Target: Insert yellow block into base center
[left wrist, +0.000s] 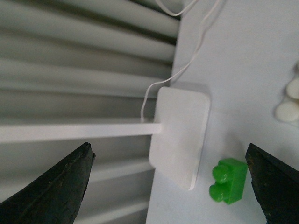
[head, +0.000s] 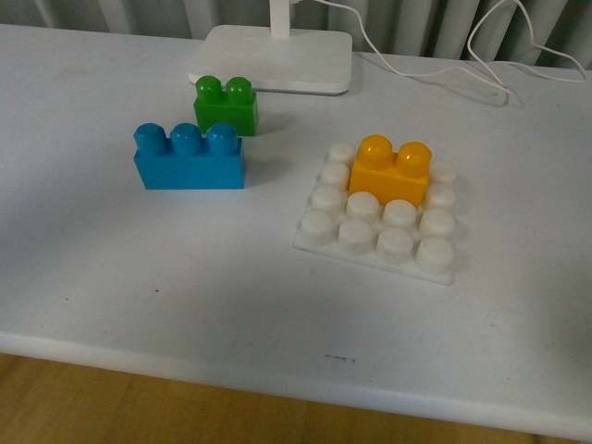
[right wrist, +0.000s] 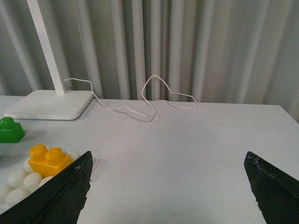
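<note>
The yellow block (head: 390,168) sits upright on the white studded base (head: 381,224), on its middle studs towards the far side. It also shows in the right wrist view (right wrist: 48,160) on the base (right wrist: 18,183). Neither gripper shows in the front view. My left gripper (left wrist: 170,186) is open and empty, with the lamp foot and the green brick (left wrist: 229,180) between its fingers. My right gripper (right wrist: 168,191) is open and empty over bare table, to the side of the base.
A blue three-stud brick (head: 189,157) and a green two-stud brick (head: 226,104) stand left of the base. A white lamp foot (head: 277,57) stands at the back, its cable (head: 435,69) trailing right. The table's front edge (head: 296,379) is near.
</note>
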